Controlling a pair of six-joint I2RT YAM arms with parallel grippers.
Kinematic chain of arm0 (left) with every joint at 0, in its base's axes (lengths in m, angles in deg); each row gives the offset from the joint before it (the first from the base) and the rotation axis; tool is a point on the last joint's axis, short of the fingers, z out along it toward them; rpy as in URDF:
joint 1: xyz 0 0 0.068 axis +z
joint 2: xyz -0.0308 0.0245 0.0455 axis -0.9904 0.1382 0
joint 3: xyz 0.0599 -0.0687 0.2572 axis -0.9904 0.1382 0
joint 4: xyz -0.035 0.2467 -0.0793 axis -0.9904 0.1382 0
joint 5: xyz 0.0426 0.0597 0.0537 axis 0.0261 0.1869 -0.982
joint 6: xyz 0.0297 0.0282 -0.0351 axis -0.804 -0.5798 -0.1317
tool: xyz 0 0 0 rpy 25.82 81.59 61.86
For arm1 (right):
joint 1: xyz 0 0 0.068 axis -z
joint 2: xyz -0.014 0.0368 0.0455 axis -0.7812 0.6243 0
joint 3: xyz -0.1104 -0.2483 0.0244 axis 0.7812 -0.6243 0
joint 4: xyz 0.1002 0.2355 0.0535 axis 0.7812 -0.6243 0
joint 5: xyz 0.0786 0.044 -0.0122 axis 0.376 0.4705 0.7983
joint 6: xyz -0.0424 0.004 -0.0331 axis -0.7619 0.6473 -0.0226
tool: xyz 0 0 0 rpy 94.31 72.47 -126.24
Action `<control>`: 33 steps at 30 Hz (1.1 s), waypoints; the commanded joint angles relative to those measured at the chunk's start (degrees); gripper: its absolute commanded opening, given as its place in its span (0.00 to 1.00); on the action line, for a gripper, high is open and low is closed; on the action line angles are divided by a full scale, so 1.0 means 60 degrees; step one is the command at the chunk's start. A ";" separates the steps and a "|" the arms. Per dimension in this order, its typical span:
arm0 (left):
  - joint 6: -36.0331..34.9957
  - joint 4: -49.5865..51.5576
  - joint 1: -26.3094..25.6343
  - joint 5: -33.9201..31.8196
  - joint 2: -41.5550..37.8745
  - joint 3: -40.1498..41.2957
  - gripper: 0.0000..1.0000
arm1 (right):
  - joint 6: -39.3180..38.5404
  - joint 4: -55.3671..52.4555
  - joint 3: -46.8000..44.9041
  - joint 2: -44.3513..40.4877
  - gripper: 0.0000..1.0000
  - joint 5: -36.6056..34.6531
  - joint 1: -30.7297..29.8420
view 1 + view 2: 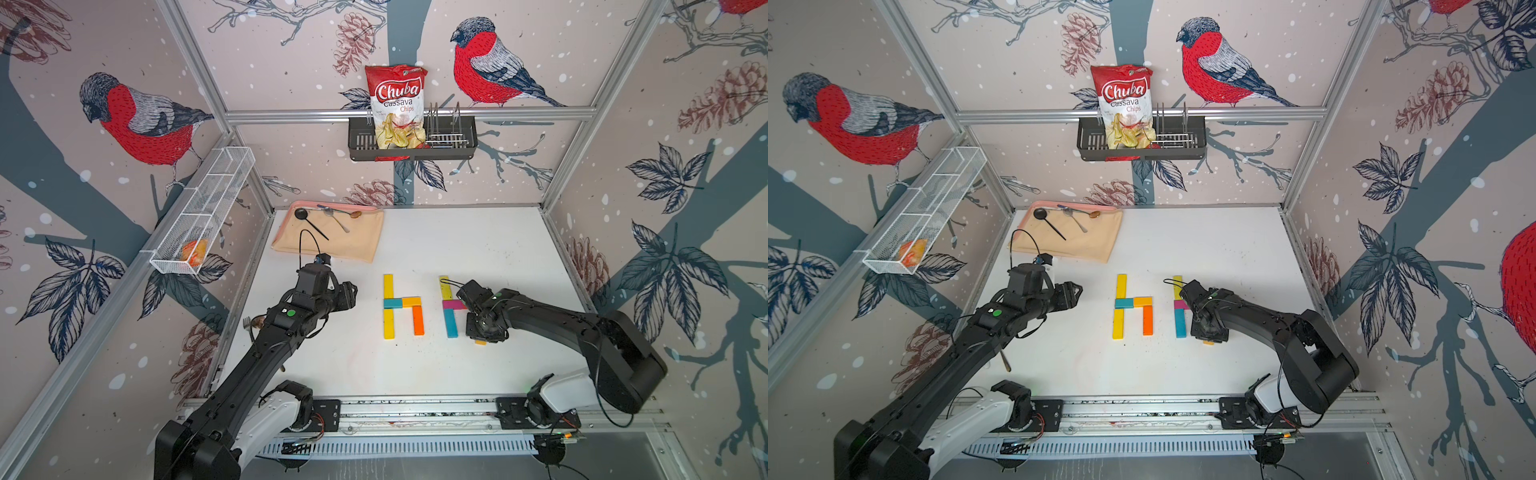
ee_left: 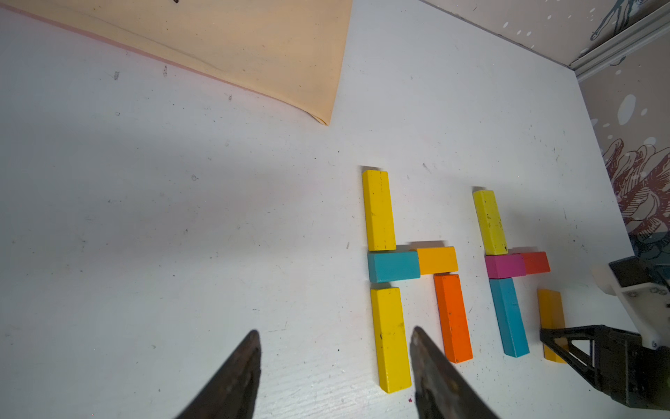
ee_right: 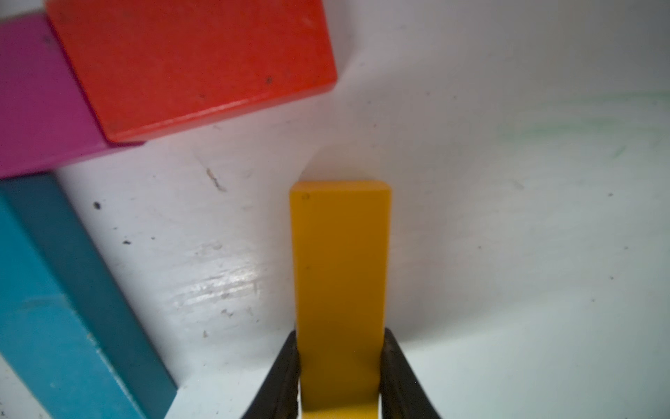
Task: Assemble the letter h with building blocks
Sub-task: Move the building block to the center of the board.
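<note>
We see a white tabletop (image 1: 478,249) bearing two letter shapes laid flat from small painted wooden planks. Nearer the left arm lies a complete h (image 1: 401,305): two yellow planks (image 1: 388,286) end to end as the tall stroke, a teal crossbar plank (image 1: 392,303) and an amber plank (image 1: 411,301) across, and an orange plank (image 1: 418,321) as the short leg. Nearer the right arm, the second shape has a pale yellow plank (image 2: 489,221), a magenta plank (image 2: 504,265), a red plank (image 2: 536,262) and a teal upright plank (image 2: 508,315). The right gripper (image 3: 340,332) is clamped on one end of a golden-yellow plank (image 3: 340,254), which sits just beside the teal upright plank and apart from the red plank. The left gripper (image 2: 335,332) hovers near the complete h, jaws apart and empty.
</note>
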 commanded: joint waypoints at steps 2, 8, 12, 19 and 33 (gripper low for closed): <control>-0.0091 -0.0260 0.0003 -0.0008 0.0002 0.0004 0.64 | -0.0327 -0.0061 0.0203 0.0137 0.32 -0.0429 -0.0010; -0.0085 -0.0247 0.0004 -0.0041 -0.0027 -0.0008 0.64 | -0.0475 -0.0164 0.0525 0.0437 0.31 -0.0442 -0.0043; -0.0074 -0.0262 0.0004 -0.0033 -0.0005 -0.0012 0.64 | -0.0461 -0.0193 0.0527 0.0439 0.33 -0.0415 -0.0073; -0.0098 -0.0259 0.0003 -0.0019 0.0008 -0.0018 0.64 | -0.0330 -0.0320 0.0581 0.0384 0.65 -0.0434 -0.0184; -0.0090 -0.0264 0.0006 0.0011 0.0018 -0.0013 0.64 | 0.0755 -0.0813 -0.0167 -0.0467 0.69 -0.0848 -0.0161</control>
